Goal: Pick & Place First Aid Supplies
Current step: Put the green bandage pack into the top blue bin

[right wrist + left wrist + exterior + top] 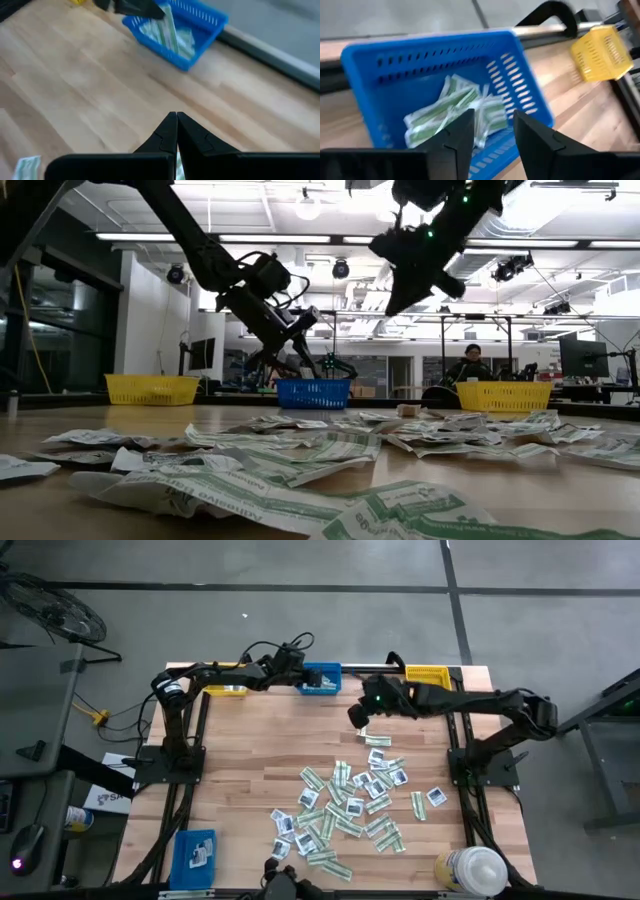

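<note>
Wide wooden bench [250, 755] fills the overhead view, both dark arms reaching in from its left and right sides. Spread over the near right half is the big scatter of first aid supplies [350, 802], squarish white packets mixed with narrow green-and-white strips, lying flat and overlapping. A large white-capped bottle [470, 870] stands at the near right corner, a small blue bin [194, 851] at the near left.

Along the far edge: a yellow bin [226, 690] on the left, a blue basket [321, 679] in the middle, another yellow bin [428, 674] to the right.

The left end effector [492, 132] hangs right over that blue basket, fingers parted with an empty gap between them; green-and-white strips [452, 112] lie piled inside the basket below.

The right end effector [176, 131] is up off the bench, between the scatter and the far edge, fingertips pressed together. A sliver of green-and-white shows under its tips in its own wrist view, and from above a pale packet [361, 731] shows just beside it.
</note>
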